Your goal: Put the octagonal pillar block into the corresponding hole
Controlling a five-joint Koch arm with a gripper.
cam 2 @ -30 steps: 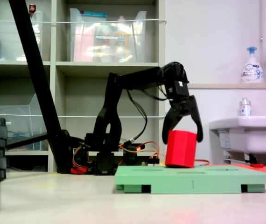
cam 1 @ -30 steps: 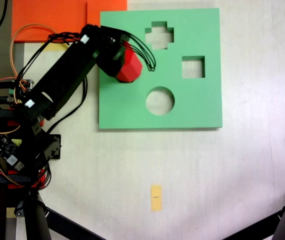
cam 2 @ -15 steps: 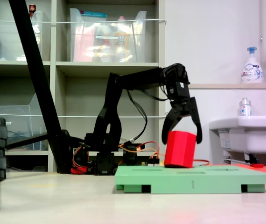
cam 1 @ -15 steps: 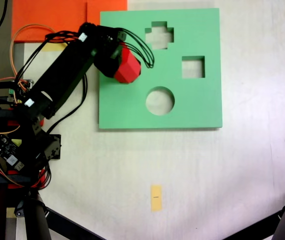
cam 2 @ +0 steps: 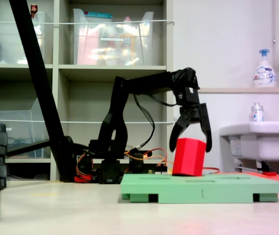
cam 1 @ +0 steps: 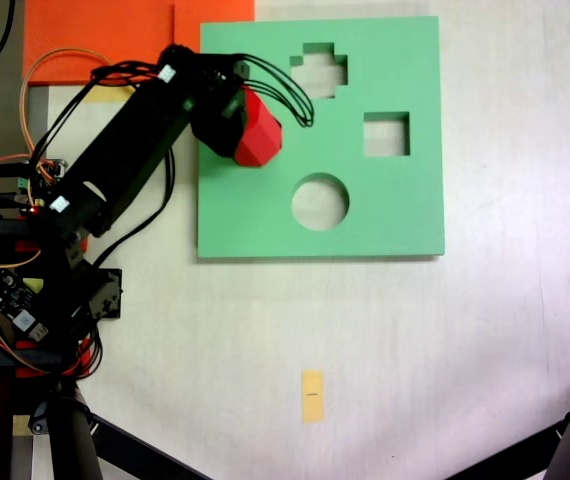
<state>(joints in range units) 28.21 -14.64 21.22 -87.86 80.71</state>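
Pincer point(cam 2: 190, 145): spread wide in the second exterior view, one finger seen at each side of the block's top, with no clear gap on either side; contact with the block cannot be told. In the first exterior view the pincer point(cam 1: 233, 120) is mostly hidden under the arm's end.
Block point(cam 2: 189, 156): red, found just below and between the fingers, standing on the board with a slight tilt, its top leaning toward the second exterior view's right. In the first exterior view the block point(cam 1: 258, 135) is seen sticking out from under the pincer toward the first exterior view's right.
Board point(cam 1: 265, 215): green, square, lying flat under the pincer; in the second exterior view the board point(cam 2: 227, 188) is seen edge-on, stretching from below the pincer to the second exterior view's right.
Octagonal hole: not made out in either view; the spot under the block and pincer is covered.
Cross hole point(cam 1: 318, 70): beside the pincer, toward the first exterior view's right and slightly up.
Square hole point(cam 1: 386, 135): well apart from the pincer, further toward the first exterior view's right.
Round hole point(cam 1: 320, 201): near the pincer, down and toward the first exterior view's right.
Arm point(cam 1: 125, 150): black, reaching from the base at the first exterior view's left up to the pincer.
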